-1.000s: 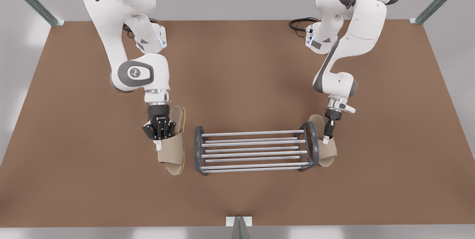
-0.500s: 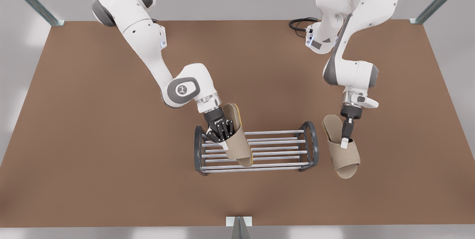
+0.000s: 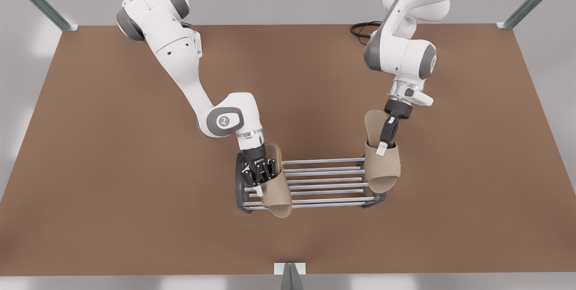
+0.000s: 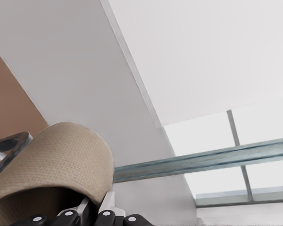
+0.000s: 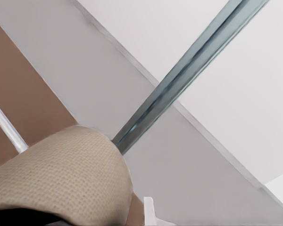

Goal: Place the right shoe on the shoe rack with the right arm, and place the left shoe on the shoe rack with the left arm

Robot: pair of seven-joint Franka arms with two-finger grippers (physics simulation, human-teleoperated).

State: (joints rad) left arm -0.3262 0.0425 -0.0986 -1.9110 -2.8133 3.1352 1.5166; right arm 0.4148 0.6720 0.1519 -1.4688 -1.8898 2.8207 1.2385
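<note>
Only the left slipper is pinched by its strap right now. The right gripper [image 3: 258, 181] (the arm on the front view's left) is open around the wide strap of the right shoe [image 3: 275, 193]. That shoe is over the silver bars of the shoe rack [image 3: 324, 175], just inside the dark end frame on that side, and its toe pokes out past the front bar. I can't tell whether it's actually resting on the bars or is just above them.

The left gripper [image 3: 383, 145] is clamped on the strap of the left shoe [image 3: 382, 169]. This shoe is over the rack's other end and covers most of that end frame, with its heel pointing back toward the arm bases. Under everything is the brown table [image 3: 112, 168].
</note>
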